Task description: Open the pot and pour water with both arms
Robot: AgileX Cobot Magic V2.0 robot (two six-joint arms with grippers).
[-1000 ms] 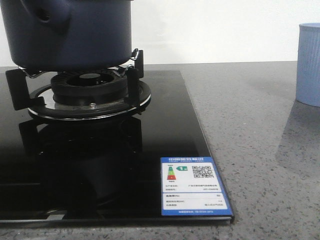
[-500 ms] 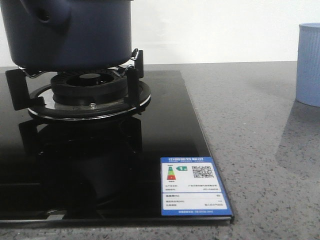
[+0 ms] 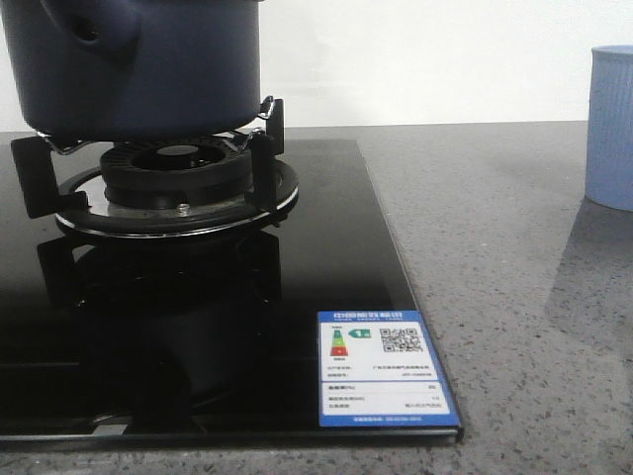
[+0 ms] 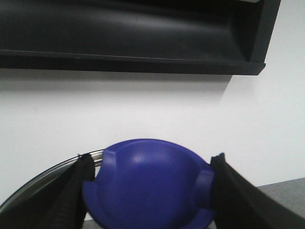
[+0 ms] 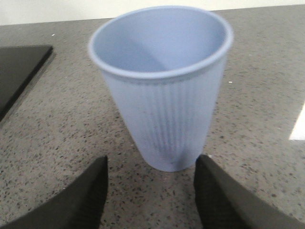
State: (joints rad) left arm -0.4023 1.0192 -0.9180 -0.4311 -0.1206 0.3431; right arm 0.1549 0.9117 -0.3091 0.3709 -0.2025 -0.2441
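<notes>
Item 1, front view, nearest: energy-rating sticker [image 3: 387,368], blue-bordered with a QR code, at the front right corner of the black glass cooktop [image 3: 326,257]. The cooktop lies on a grey speckled surface [image 3: 495,247].

Item 2, farther back: gas burner [image 3: 178,168] inside a chrome ring, with black pan supports [image 3: 265,148] around it.

Item 3: the pot [image 3: 148,64], dark navy, standing on the supports directly over the burner, a rounded lug [image 3: 104,25] on its near-left side. Its top is cut off by the picture edge in this view; neither arm appears here.

Item 4: pale blue ribbed cup [image 3: 609,127], at the far right of the surface, well apart from the cooktop, only partly in the front view.

Item 5, right wrist view only: the same cup [image 5: 164,86] seen whole, upright, its visible inside empty. The right gripper [image 5: 151,191] has its black fingers [image 5: 90,193] spread wide, one on each side of the cup's base, not touching it, holding nothing.

Item 6, left wrist view only: the left gripper [image 4: 150,191] has its fingers [image 4: 78,191] closed against both sides of a rounded blue knob [image 4: 152,183]. A metal rim [image 4: 52,174] curves beside it. Behind, white wall and a dark overhead shelf [image 4: 133,38].
</notes>
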